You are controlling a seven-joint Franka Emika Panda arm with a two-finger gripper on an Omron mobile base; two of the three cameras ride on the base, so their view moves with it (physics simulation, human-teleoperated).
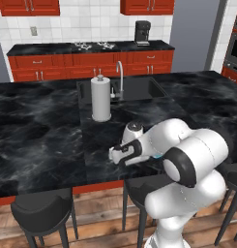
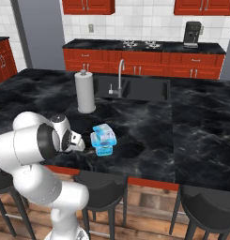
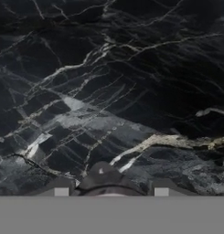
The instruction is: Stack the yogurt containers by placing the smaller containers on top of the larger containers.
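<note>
The small light-blue squarish yogurt cup (image 2: 103,133) sits atop the larger light-blue yogurt tub (image 2: 104,149) on the black marble table (image 2: 191,140), stacked as required; gripper (image 2: 80,142) just beside, its opening indiscernible.

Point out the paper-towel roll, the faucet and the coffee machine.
paper-towel roll (image 1: 101,99), left base view, middle of its white side.
faucet (image 2: 121,75), right base view, upright part of the spout.
coffee machine (image 2: 193,33), right base view, its dark front.
</note>
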